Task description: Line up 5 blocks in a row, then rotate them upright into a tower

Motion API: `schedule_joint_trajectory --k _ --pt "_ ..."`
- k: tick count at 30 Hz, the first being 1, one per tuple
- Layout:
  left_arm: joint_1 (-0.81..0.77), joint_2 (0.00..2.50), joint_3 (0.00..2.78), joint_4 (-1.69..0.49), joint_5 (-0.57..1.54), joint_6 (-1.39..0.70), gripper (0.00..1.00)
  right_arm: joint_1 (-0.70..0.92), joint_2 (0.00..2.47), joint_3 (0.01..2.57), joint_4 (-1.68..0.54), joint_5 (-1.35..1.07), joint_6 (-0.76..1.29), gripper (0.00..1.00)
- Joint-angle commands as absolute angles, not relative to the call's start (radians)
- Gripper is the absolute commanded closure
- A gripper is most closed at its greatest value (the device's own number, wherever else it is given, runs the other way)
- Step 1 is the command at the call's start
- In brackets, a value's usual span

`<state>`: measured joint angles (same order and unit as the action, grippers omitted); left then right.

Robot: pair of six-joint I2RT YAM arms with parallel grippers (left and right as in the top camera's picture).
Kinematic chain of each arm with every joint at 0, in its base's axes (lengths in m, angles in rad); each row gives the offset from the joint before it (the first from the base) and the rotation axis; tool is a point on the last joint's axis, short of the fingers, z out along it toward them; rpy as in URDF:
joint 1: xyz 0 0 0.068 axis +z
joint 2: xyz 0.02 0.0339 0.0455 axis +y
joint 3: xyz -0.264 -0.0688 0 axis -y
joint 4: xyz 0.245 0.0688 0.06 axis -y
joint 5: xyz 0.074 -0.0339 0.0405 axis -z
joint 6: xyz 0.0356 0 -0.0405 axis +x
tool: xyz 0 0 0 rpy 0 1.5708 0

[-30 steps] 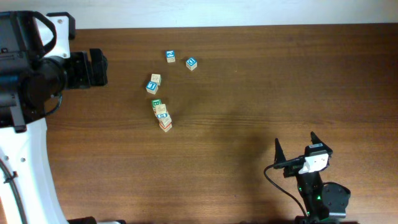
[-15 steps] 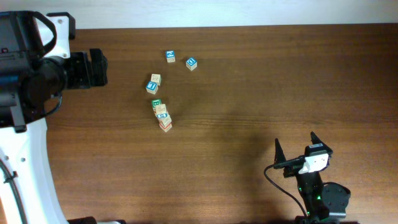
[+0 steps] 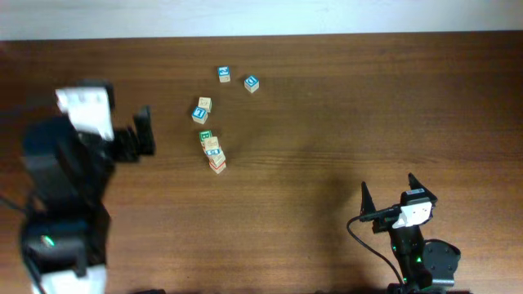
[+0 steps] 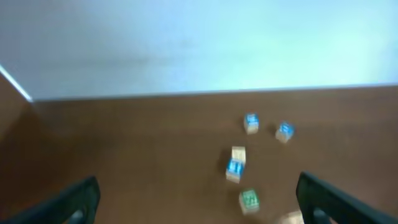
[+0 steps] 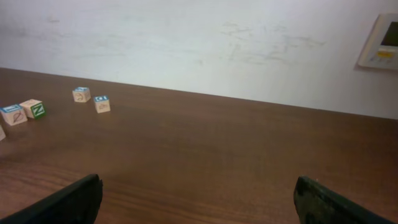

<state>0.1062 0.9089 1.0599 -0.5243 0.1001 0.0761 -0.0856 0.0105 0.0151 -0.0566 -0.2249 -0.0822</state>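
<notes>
Fingers [image 5: 68, 202] stand wide apart on both, holding nothing. The left gripper [image 3: 145, 131] points flat at the blocks [image 3: 201, 110] nearby; the right gripper [image 3: 387, 184] points up the table [image 3: 327, 98], far off.

You lose detail to blur and cropped edges.
In the left wrist view the blocks [image 4: 235, 168] are smeared, their marks unreadable, and one block [image 4: 287, 218] is cut by the bottom edge. In the right wrist view another block [image 5: 1, 132] is clipped at the left edge. Overhead, the left arm [image 3: 69, 163] is blurred.
</notes>
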Motion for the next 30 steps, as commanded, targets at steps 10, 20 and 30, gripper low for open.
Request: schedule_joint_trajectory --k 10,20,30 --pt "0.119 0.189 0.155 -0.004 0.161 0.353 0.01 -0.091 0.004 0.006 -0.056 -0.213 -0.082 0.02" --pt "0.093 0.005 0.008 -0.068 0.157 0.416 0.01 -0.091 0.004 0.006 -0.056 -0.213 -0.082 0.02" --pt "0.09 0.005 0.009 -0.065 0.157 0.417 0.01 -0.091 0.004 0.006 -0.056 -0.213 -0.082 0.02"
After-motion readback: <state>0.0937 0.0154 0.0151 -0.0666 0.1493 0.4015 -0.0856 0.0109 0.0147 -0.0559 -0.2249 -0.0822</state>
